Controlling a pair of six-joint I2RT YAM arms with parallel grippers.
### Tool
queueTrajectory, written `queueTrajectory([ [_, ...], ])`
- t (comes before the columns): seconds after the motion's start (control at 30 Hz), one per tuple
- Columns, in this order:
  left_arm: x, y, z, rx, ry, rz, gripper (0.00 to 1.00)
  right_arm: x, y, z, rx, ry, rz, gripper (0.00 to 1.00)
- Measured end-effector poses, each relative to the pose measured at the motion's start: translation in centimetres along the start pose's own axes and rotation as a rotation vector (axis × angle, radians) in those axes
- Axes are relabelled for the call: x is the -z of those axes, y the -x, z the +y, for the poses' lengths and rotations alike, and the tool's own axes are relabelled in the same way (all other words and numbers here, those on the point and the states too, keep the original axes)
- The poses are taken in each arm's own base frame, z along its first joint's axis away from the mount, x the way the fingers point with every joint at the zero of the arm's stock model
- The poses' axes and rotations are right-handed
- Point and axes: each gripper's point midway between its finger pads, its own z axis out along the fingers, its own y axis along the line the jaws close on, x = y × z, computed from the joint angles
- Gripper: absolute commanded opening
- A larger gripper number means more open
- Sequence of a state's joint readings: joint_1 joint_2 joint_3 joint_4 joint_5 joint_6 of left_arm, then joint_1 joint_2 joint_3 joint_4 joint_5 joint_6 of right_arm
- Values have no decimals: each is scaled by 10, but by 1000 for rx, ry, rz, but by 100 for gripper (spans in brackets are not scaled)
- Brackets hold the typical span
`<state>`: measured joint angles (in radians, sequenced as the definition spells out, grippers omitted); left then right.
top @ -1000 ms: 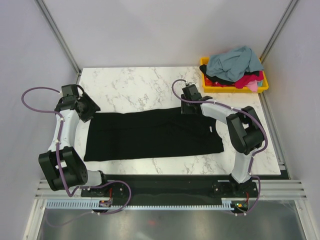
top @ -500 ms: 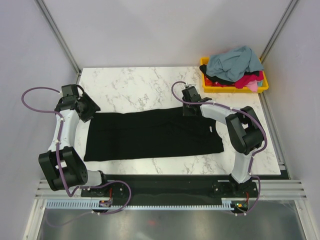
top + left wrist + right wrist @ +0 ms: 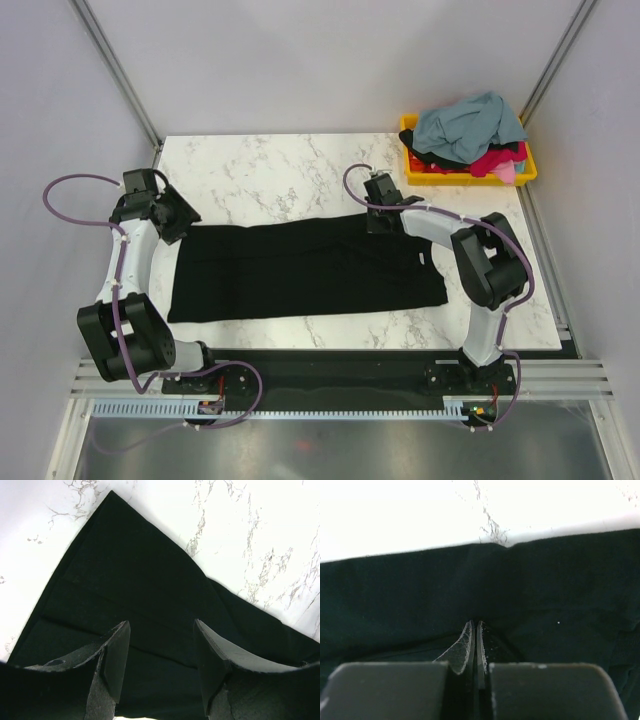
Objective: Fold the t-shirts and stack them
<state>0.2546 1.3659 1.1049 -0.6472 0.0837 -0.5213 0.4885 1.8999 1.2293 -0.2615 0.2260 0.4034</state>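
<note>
A large black t-shirt (image 3: 300, 268) lies spread flat across the marble table (image 3: 280, 170), with a small light mark (image 3: 423, 262) near its right end. My right gripper (image 3: 378, 222) rests on the cloth just inside the shirt's far edge. In the right wrist view it (image 3: 474, 625) is shut, and the black cloth (image 3: 395, 590) puckers toward its tips. My left gripper (image 3: 180, 222) hovers over the shirt's far left corner. The left wrist view shows it (image 3: 161, 660) open above the cloth (image 3: 130, 580), holding nothing. A grey-blue shirt (image 3: 465, 125), a magenta-red one (image 3: 490, 160) and a pink one (image 3: 507, 172) are piled at the back right.
The pile of shirts sits in a yellow plastic bin (image 3: 528, 172) at the table's far right corner. Grey walls and metal frame posts (image 3: 115, 70) enclose the table on three sides.
My right gripper's jaws have closed on the cloth just inside the shirt's far edge. The left arm and the shirt have not moved.
</note>
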Motion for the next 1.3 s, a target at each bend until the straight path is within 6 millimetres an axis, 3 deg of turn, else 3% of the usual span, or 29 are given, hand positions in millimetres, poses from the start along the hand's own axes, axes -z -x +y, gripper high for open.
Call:
queueTrajectory([
  [0.2,0,0,0,0,0,0,61,11,-2,-1,1,10,-1,0],
  [0.4,0,0,0,0,0,-2,61,52,-7,14,4,64,-34,0],
  [0.5,1,1,0,0,-2,-3,61,69,-27,27,21,99,-25,0],
  [0.7,1,1,0,0,-2,-5,61,87,-91,51,86,139,58,0],
  [0.77,1,1,0,0,-2,-5,61,91,-108,54,101,140,83,7],
  [0.8,2,1,0,-1,-3,-6,61,91,-114,54,99,135,89,31],
  [0.83,1,1,0,-1,-3,-7,61,92,-119,54,90,129,97,45],
  [0.9,1,0,0,-1,-2,-6,61,93,-127,53,83,116,116,64],
  [0.93,0,0,0,0,-2,-6,61,94,-130,52,82,110,123,69],
  [1.17,0,-1,0,-3,-1,-6,61,100,-135,53,111,88,121,79],
  [1.3,0,-7,-6,-28,-2,-2,62,119,-113,50,104,81,63,88],
])
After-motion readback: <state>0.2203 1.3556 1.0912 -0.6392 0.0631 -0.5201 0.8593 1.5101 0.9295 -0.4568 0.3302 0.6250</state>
